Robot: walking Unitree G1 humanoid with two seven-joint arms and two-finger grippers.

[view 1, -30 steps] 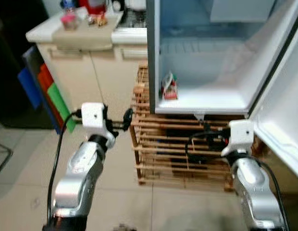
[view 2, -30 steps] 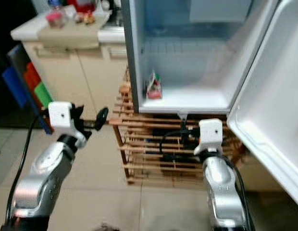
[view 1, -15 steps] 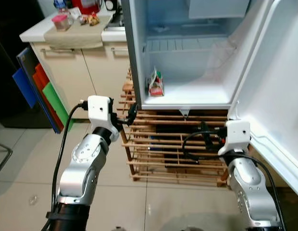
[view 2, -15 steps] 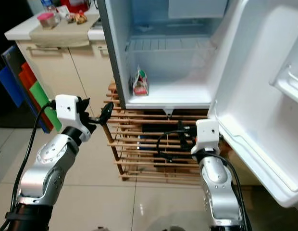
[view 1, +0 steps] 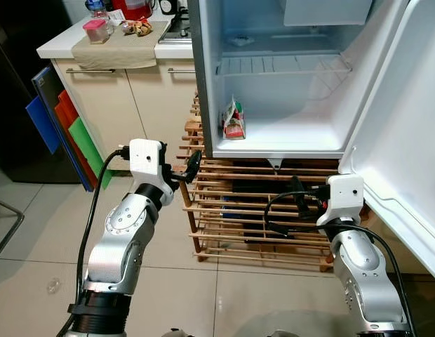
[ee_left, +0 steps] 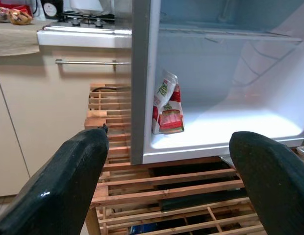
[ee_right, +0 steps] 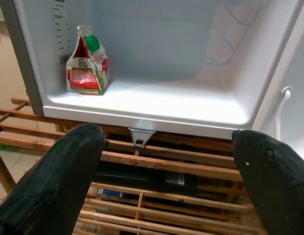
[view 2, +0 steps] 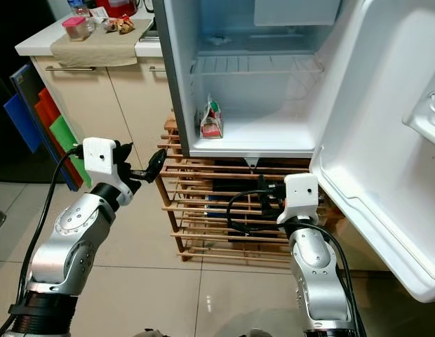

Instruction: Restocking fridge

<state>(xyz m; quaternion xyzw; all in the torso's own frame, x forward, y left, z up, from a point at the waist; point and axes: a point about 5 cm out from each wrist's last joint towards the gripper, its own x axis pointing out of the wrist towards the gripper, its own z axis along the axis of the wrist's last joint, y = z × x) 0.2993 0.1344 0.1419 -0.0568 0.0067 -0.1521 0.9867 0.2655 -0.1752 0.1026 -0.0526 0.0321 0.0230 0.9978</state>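
White fridge (view 1: 288, 144) open; glossy carton (view 1: 233, 121) inside.

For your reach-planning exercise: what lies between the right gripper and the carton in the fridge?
In the right wrist view, bare white fridge floor and its front lip separate the right gripper from the carton.

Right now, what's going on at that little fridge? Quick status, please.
Left hand and right hand open, empty, held before wooden rack. Fridge door open; one carton on bottom floor. Nothing blocking the opening.

You see a white fridge (view 1: 288, 144) holding a red-and-white carton (view 1: 233, 120), seemingly green-capped, above a tan wooden rack (view 1: 231, 210)
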